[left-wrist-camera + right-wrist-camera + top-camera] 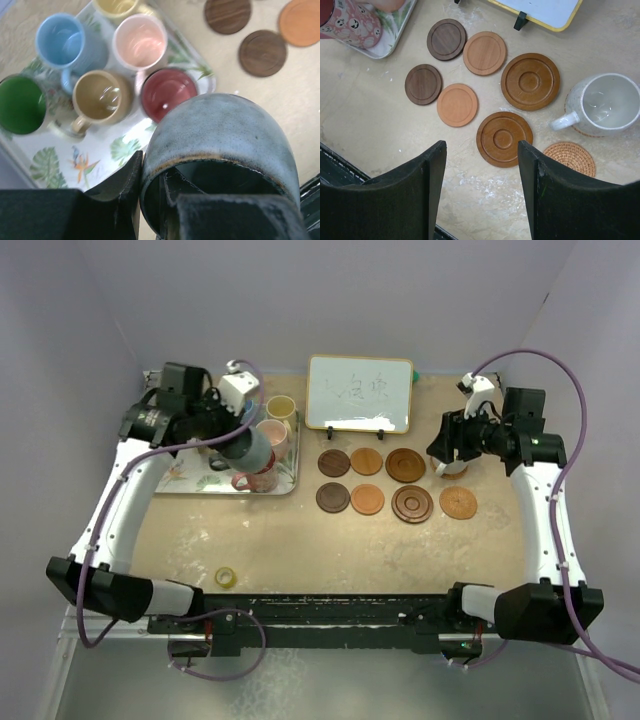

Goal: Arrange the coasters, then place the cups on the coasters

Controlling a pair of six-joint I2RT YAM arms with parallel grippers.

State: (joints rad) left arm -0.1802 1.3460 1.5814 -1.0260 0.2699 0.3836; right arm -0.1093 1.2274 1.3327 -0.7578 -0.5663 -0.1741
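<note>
Grips grey mug (220,135) by its rim in left gripper (150,192), above tray (125,147) edge; holds right gripper (481,150) wide, empty, over coasters (502,138), near white mug (607,102) seated on rattan coaster (577,131).

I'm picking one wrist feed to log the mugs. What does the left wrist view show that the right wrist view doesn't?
Only left wrist: the speckled grey ceramic mug gripped by the left claw, plus a light blue mug, a tan mug and a green-lined mug on the leaf-patterned rectangular tray. Only right wrist: a white handled mug on a woven rattan coaster, a second, bare woven rattan coaster, two ringed brown wooden coasters and the open right claw. Both: that tray and two dark brown wooden coasters.
</note>
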